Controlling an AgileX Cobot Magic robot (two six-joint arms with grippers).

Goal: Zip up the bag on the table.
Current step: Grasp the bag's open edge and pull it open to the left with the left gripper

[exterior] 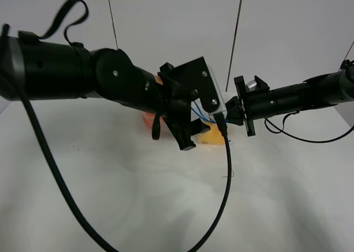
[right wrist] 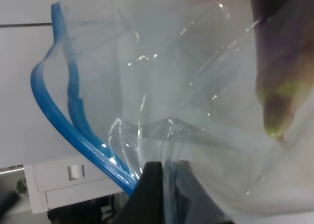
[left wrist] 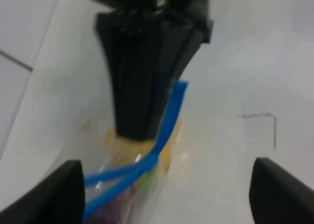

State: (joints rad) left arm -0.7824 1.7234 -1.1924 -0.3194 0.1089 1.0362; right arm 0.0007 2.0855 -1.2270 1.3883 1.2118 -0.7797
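one bag (right wrist: 186,76), two tools (exterior: 191,138) (exterior: 231,111), one table (exterior: 138,197)

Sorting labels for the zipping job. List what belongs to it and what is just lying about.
Belongs to the job:
the bag
blue zipper strip
right gripper, pinching that strip
left gripper, open
the table

Just there:
black cable
dark mark on the table
eggplant inside the bag

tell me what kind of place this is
Probably a robot lab bench: black left arm and right arm meeting over a white table, plain white walls, and a clear zip bag as practice prop.
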